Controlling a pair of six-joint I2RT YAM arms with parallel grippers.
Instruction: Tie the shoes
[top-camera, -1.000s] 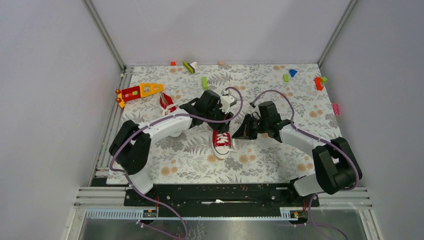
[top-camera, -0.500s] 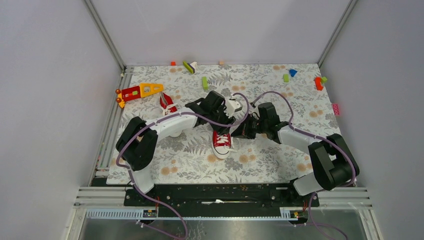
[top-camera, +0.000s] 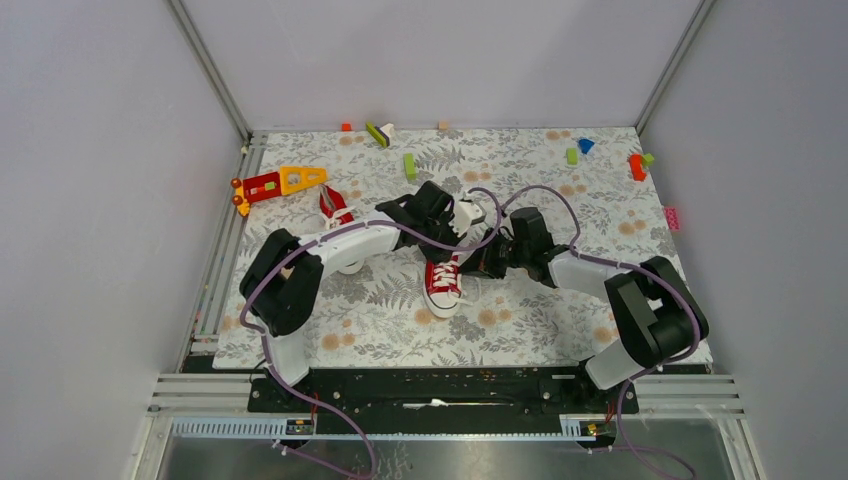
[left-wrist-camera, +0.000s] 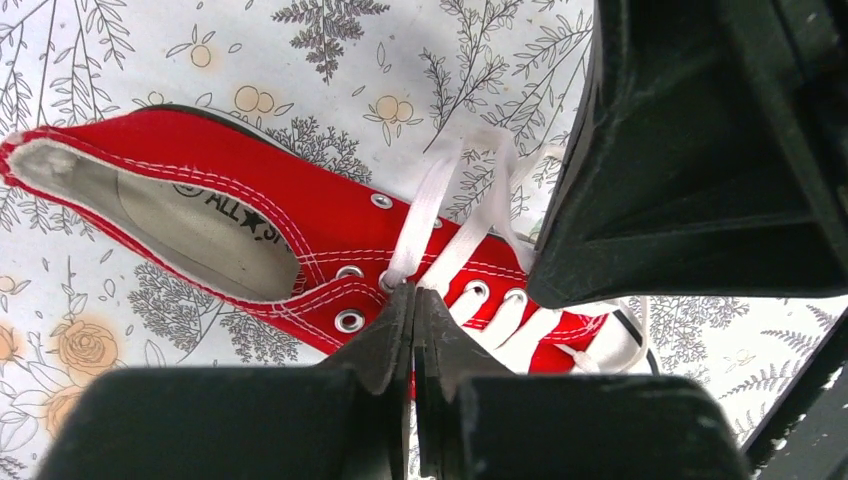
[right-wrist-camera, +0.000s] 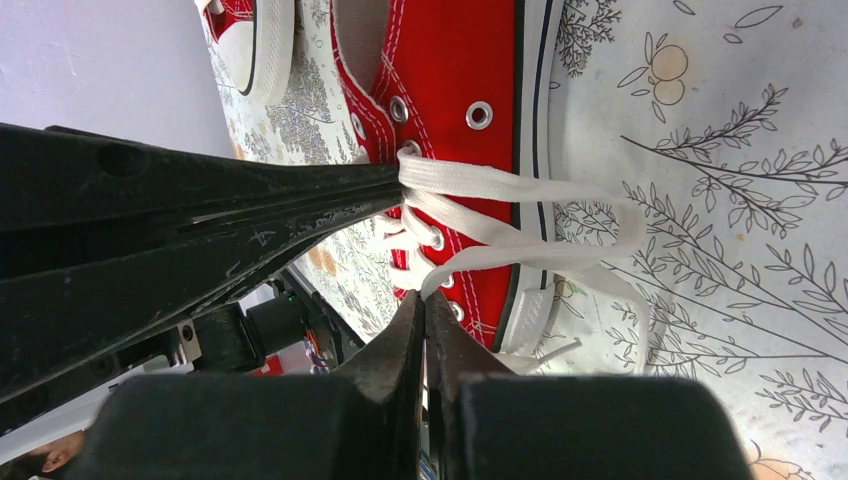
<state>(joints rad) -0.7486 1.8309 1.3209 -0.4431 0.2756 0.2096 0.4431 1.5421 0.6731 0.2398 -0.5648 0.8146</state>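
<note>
One red sneaker (top-camera: 443, 287) lies mid-table, toe toward me; its white laces (right-wrist-camera: 520, 215) are loose. The other shoe (top-camera: 335, 207) lies behind my left arm, partly hidden. My left gripper (left-wrist-camera: 413, 293) is over the eyelets, shut on white lace strands (left-wrist-camera: 430, 205) that rise from its tips. In the right wrist view its fingers (right-wrist-camera: 300, 195) reach in from the left and pinch the lace at the shoe's upper. My right gripper (right-wrist-camera: 422, 297) is shut on a lace loop beside the shoe's right sole. The two grippers almost touch above the shoe.
A red-and-yellow toy piece (top-camera: 282, 182) lies at the back left. Small blocks are scattered along the back: green (top-camera: 409, 165), blue (top-camera: 585, 145), red (top-camera: 637, 165). A pink piece (top-camera: 672, 217) sits at the right edge. Grey walls enclose the flowered mat.
My left gripper has come down over the shoe and closed on the lace. My right gripper has moved left toward the shoe, staying shut.
</note>
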